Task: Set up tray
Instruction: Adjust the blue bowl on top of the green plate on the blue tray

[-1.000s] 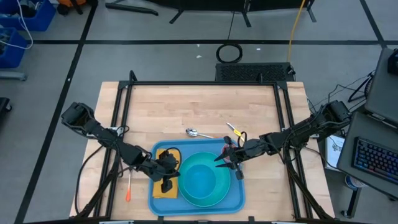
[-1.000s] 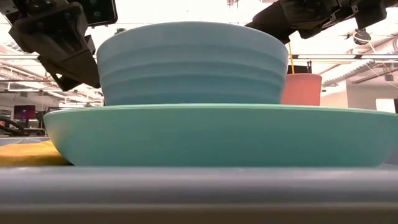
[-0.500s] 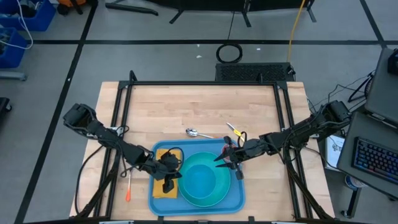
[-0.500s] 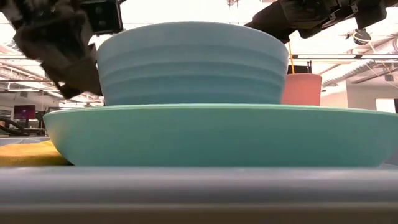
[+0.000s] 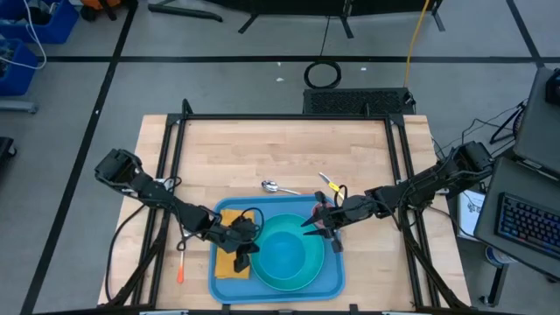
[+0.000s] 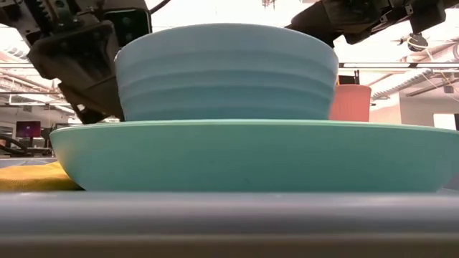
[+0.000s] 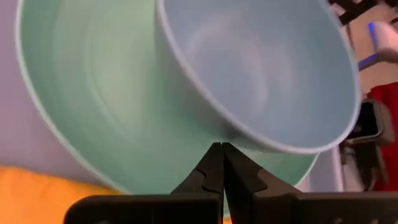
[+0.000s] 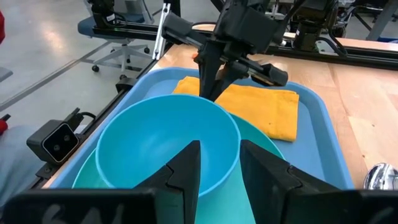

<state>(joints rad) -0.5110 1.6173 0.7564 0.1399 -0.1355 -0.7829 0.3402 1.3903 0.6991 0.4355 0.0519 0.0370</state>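
Left end effector (image 5: 246,248): fingers pressed together with no gap, tips meeting in a point, nothing between them. It sits low over the left part of the tray (image 5: 332,284), its tips at the outer wall of the bowl (image 5: 286,256) where the bowl meets the plate (image 5: 264,278) beneath. From it, the bowl lies directly ahead toward the tray's right side; the napkin (image 5: 226,264) lies under and just behind it.

Right end effector (image 5: 322,224): fingers partly apart. In the right wrist view the two dark fingers (image 8: 186,167) appear over the bowl's near rim; they hover well above it and do not pinch it. It reaches in from the tray's far right corner, opposite the left one, so the bowl sits between the two.

Bowl: round, no long axis, light blue, resting in the middle of the turquoise plate. Only the left end effector is at its wall; the right hovers higher and farther off.

Tray: blue, rectangular, long axis running left to right across the worktop (image 5: 280,153), lying at the near edge between the two arms. Plate and bowl fill its centre and right; the yellow napkin lies flat along its left end.

Open room: little bare tray floor remains, mainly a strip at the right end and near rim. A red cup (image 6: 350,102) stands behind the plate, by the right arm. A spoon (image 5: 273,185) lies on the worktop just beyond the tray's far rim; the far half of the worktop is open.
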